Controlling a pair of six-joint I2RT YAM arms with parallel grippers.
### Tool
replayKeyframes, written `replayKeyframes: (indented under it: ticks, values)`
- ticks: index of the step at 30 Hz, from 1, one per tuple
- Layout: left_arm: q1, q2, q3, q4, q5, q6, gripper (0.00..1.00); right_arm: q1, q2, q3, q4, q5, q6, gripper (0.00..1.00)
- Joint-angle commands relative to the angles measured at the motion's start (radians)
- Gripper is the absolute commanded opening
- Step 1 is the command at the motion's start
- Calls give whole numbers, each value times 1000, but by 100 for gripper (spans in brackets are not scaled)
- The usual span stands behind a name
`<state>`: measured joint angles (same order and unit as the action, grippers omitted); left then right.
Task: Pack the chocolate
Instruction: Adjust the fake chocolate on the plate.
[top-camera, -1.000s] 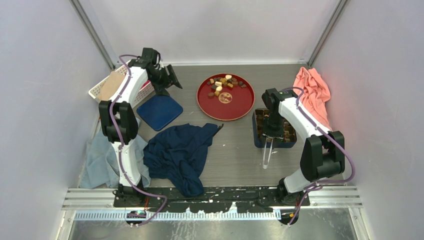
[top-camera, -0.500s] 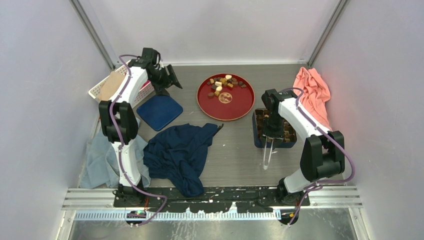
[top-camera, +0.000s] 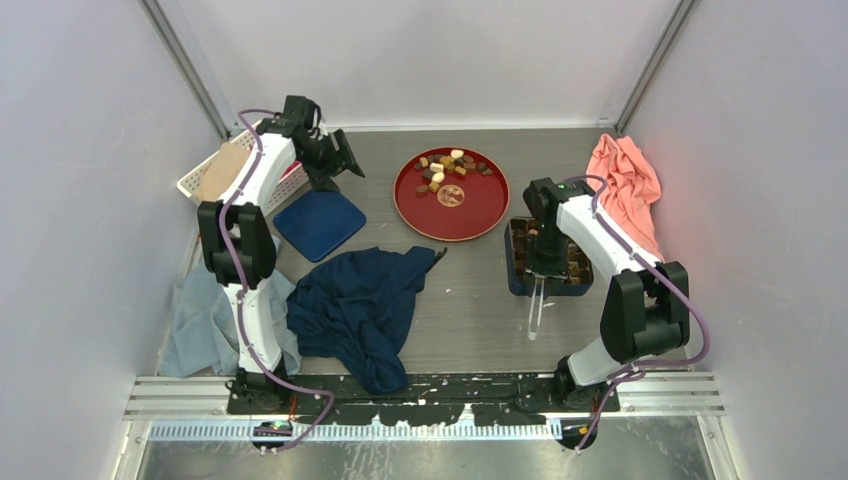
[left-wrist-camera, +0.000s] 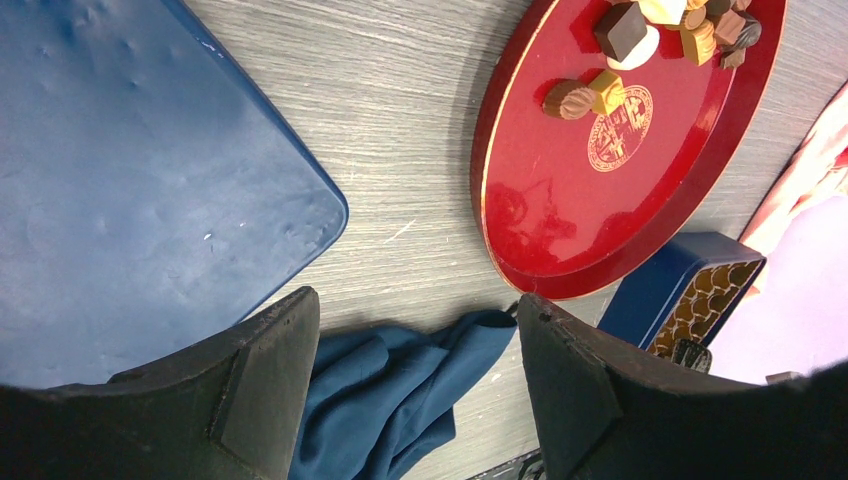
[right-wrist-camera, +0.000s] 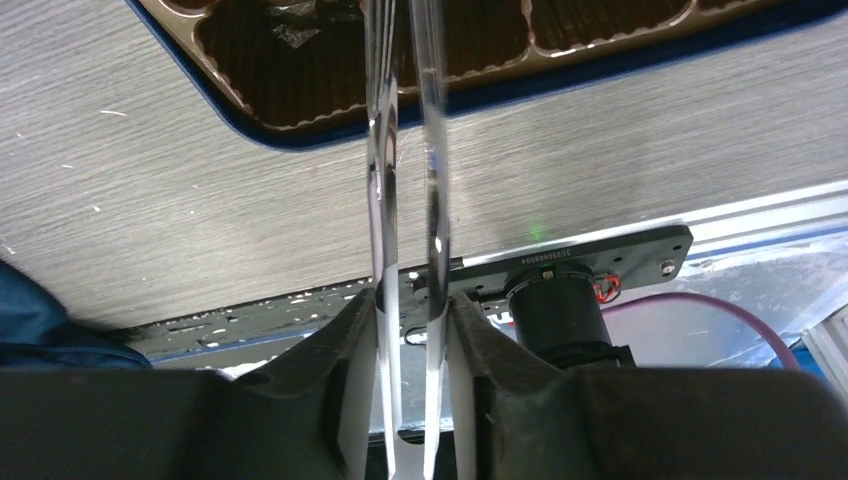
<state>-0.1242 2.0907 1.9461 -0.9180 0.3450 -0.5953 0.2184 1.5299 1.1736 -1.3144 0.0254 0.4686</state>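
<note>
The chocolate (top-camera: 446, 165) lies as several brown and cream pieces at the back of the red round tray (top-camera: 478, 212); it also shows in the left wrist view (left-wrist-camera: 650, 25). The navy gridded box (top-camera: 512, 282) sits right of the tray, with a corner in the right wrist view (right-wrist-camera: 290, 135). My right gripper (top-camera: 541, 268) (right-wrist-camera: 410, 300) is shut on clear plastic tongs (top-camera: 536, 305) (right-wrist-camera: 405, 150) at the box's near edge. The tong tips run out of view. My left gripper (top-camera: 350, 160) (left-wrist-camera: 415, 310) is open and empty at the back left.
A navy lid (top-camera: 320, 222) (left-wrist-camera: 120, 180) lies below the left gripper. A dark blue cloth (top-camera: 360, 300) is crumpled in the middle. A salmon cloth (top-camera: 628, 185) lies at the right, with a white basket (top-camera: 215, 175) and a light blue cloth (top-camera: 200, 320) at the left.
The two arms of the tongs have come closer together in my right gripper. The left arm has not moved.
</note>
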Motion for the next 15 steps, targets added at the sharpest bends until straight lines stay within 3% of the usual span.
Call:
replayKeyframes:
  ticks: [1,8,15]
  values:
    - [-3,-43,-2,22,29,4,73,-1,-23,120,-52,3,-6,28]
    - [-3,-46,8,18,27,14,73,69,89,372,-68,-45,-15,24]
    - [-3,-61,14,-2,20,30,73,198,364,673,27,-161,8,28]
